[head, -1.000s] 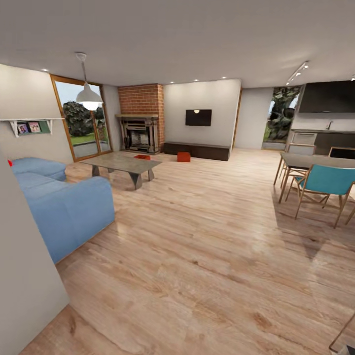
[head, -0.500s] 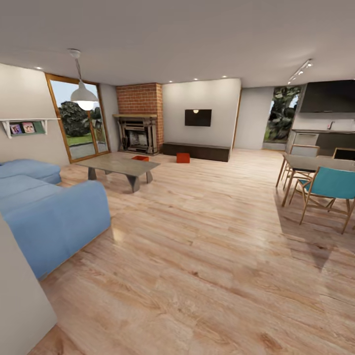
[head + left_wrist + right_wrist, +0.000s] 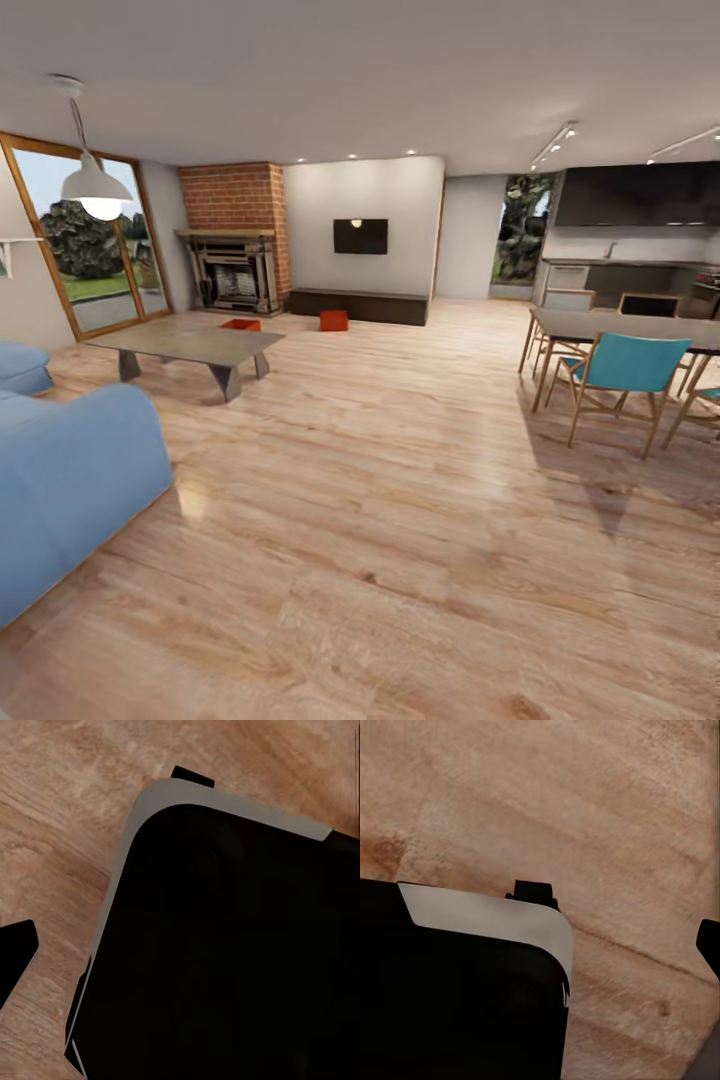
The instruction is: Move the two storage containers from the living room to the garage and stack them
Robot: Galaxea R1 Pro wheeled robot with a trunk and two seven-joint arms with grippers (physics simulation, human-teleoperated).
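the two storage containers are seen far across the living room, both resting on the light wood-plank floor (image 3: 400,520): one (image 3: 334,320) stands just in front of the long dark low cabinet (image 3: 358,305) under the black wall tv (image 3: 360,236), and the other (image 3: 239,325) is partly hidden behind the far edge of the grey coffee table (image 3: 185,343), near the red-brick fireplace (image 3: 236,240). the two boxes are set apart from each other, with bare planks between them. a blue sofa (image 3: 70,480) is seen at the near left, a white pendant lamp (image 3: 95,187) is hung above it, and tall glazed doors (image 3: 85,240) are set in the left wall. at the right a dining table (image 3: 620,328) with a teal chair (image 3: 625,370) is placed, with a dark kitchen counter (image 3: 620,275) behind. in the left wrist view a large black, grey-edged body (image 3: 225,945) is seen over the planks, with a dark finger tip (image 3: 15,956) at the edge of the picture; the arm appears to be pointed down toward the floor, but whether its pincer is spread or pressed together cannot be told. in the right wrist view a similar black, grey-edged body (image 3: 465,990) is seen above the planks, with a dark tip (image 3: 710,941) at the picture's edge; the state of that pincer cannot be told either.
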